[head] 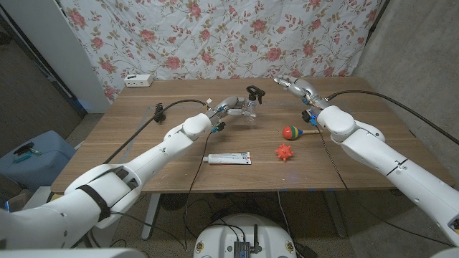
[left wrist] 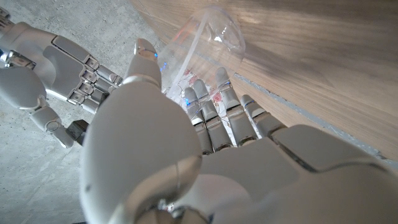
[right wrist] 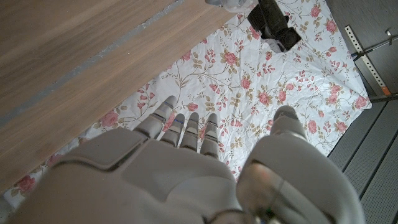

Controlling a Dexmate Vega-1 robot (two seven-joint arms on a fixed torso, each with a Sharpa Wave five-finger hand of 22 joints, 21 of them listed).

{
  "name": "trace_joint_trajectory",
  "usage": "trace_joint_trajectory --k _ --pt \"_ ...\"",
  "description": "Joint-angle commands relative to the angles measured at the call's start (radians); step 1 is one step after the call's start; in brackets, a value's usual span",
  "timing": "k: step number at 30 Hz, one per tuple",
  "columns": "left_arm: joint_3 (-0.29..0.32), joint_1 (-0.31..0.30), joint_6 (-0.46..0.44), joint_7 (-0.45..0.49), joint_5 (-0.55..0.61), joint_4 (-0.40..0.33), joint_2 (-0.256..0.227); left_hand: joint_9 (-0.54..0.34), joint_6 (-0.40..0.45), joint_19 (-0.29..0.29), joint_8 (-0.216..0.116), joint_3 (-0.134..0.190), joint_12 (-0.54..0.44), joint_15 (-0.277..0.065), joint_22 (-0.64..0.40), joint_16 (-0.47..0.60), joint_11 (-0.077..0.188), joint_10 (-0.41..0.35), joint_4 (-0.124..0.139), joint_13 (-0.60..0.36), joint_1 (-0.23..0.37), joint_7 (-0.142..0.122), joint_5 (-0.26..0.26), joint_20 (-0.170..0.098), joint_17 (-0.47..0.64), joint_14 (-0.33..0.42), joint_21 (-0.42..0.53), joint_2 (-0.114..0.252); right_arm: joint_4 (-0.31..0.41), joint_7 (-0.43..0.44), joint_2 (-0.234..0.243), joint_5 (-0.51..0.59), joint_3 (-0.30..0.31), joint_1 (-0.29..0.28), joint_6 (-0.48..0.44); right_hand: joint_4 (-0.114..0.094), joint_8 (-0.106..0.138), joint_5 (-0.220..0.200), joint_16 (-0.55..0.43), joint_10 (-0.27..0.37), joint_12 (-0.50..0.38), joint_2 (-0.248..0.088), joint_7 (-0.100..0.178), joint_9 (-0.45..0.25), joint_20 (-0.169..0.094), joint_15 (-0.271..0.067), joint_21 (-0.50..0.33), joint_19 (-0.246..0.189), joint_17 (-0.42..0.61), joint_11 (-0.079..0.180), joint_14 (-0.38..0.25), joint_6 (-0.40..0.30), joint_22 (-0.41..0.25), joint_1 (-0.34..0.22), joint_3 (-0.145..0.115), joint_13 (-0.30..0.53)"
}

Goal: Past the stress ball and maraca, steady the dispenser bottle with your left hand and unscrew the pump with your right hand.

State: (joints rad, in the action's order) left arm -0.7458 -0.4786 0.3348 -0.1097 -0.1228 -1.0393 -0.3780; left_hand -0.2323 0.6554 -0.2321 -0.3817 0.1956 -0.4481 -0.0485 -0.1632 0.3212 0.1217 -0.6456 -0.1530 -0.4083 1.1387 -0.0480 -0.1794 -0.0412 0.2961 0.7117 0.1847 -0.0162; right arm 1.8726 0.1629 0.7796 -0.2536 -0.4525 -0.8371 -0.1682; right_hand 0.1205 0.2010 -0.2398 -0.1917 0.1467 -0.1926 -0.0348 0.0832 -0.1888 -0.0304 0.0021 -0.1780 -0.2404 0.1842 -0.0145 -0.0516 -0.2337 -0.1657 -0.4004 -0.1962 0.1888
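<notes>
The clear bottle [head: 250, 112] stands upright near the far middle of the tabletop [head: 143, 143], black pump [head: 254, 92] on top. The left hand [head: 228, 107] grasps it, fingers [left wrist: 205, 106] wrapped around its body. The right hand [head: 292, 86] hovers well apart, fingers [right wrist: 186, 127] released (holding nothing). Nearer the robot lie the maraca [head: 292, 132], the red spiked ball [head: 285, 152] and a white tube [head: 228, 158]

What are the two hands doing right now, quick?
Left hand: gripping the clear dispenser bottle.
Right hand: open, holding nothing, raised beyond the bottle's black pump.
</notes>
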Motion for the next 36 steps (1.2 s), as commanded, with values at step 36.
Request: trace_joint_trajectory --k 36 --pt "-0.005 0.008 -0.049 0.019 0.032 -0.02 -0.016 0.004 0.051 -0.012 -0.025 0.032 -0.017 -0.133 0.0 -0.015 0.005 -0.023 0.013 -0.038 0.04 0.004 -0.01 -0.1 0.005 0.053 -0.002 0.094 0.24 -0.109 0.05 0.263 -0.19 0.191 -0.461 0.049 0.032 0.005 -0.002 -0.047 0.003 0.039 -0.072 -0.013 0.136 0.148 -0.008 0.006 0.006 -0.087 0.0 -0.105 -0.002 -0.091 -0.038 0.007"
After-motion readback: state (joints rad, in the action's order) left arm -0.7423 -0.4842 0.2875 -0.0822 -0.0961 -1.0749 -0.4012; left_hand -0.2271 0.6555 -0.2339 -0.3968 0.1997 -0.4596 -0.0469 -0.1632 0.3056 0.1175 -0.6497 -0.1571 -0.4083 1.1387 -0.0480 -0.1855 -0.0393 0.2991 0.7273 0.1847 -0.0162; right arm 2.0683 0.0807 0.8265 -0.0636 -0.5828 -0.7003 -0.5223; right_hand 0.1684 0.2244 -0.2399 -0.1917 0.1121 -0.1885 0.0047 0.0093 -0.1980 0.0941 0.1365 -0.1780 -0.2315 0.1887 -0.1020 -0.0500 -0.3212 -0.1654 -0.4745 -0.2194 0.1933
